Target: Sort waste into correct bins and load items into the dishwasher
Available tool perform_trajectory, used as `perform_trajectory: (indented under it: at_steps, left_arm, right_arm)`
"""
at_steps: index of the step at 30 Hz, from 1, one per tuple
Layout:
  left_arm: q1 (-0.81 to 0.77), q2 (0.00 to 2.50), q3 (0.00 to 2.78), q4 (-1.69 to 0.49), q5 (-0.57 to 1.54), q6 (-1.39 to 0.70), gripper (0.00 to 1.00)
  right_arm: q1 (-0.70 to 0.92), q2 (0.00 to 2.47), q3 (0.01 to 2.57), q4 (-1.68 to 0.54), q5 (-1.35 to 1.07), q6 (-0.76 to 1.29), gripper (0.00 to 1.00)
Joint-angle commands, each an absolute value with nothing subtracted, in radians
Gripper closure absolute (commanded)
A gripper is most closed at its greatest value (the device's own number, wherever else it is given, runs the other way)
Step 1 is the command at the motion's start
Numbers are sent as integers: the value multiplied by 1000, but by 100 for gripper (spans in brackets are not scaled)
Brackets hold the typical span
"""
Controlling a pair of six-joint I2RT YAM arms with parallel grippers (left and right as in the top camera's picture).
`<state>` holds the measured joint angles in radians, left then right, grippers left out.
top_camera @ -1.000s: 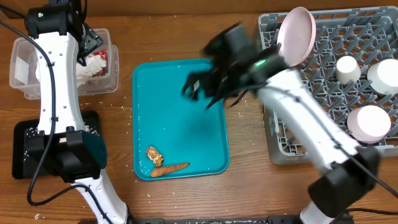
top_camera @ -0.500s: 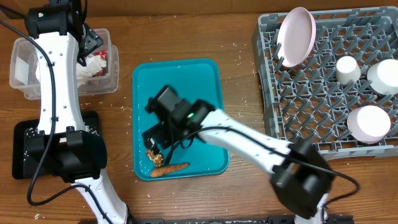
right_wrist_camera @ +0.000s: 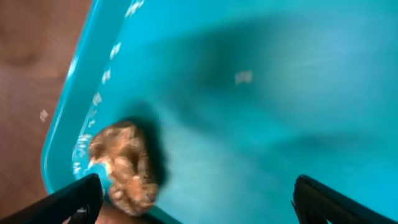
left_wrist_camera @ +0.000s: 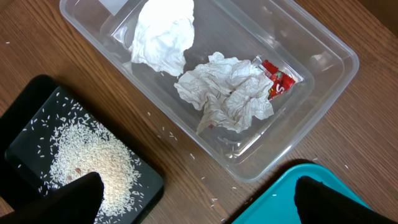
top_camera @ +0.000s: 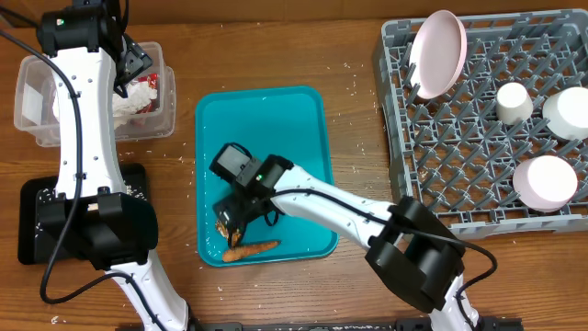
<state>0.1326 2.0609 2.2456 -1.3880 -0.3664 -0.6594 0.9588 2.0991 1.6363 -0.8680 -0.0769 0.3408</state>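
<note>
Overhead: right gripper wide open, empty, low over brown lump near corner of teal tray; carrot just beside. Left gripper wide open, empty, above clear tub. Step: clearing food scraps. Next, likely: centre jaws on lump, close, carry to black tray.

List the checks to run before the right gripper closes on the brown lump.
1. Right gripper open: ok, jaws wide.
2. Brown food lump centred between the fingers: not ok, it sits close to one finger.
3. Carrot piece clear of the grasp: cannot tell, the gripper hides the gap in the overhead view.
4. Lump resting on the teal tray: ok.
5. Left gripper out of the way: ok, open and empty by the clear tub.
</note>
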Motion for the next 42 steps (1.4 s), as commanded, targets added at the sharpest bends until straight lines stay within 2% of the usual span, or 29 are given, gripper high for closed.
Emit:
perform_trajectory:
  at_steps: [1,4,7,18,24,30,36,42]
  left_arm:
    - [131,2040,2254,-1387,-361,-670,0]
    - [131,2040,2254,-1387,-361,-670,0]
    - [131,2040,2254,-1387,-361,-670,0]
    - [131,2040,2254,-1387,-361,-670,0]
    - [131,2040,2254,-1387,-361,-670,0]
    - [131,2040,2254,-1387,-361,-670,0]
    - [131,2040,2254,-1278,-361,-688,0]
    - [131,2040,2254,-1268,-341,-699,0]
  right_arm:
    - [916,1974,1757,-953,223,545,0]
    - [872,1895,1816,-1037,435,653,0]
    - [794,1816,1847,-1071,524,667,0]
    - [347,1693,1847,-1159,472,667,0]
    - [195,1699,1845,-1204,410,666,0]
    - [118,1699,1845,-1202,410,666,0]
    - [116,1699,1845,-1202,409,666,0]
    - [116,1699,1845,-1202,409,666,0]
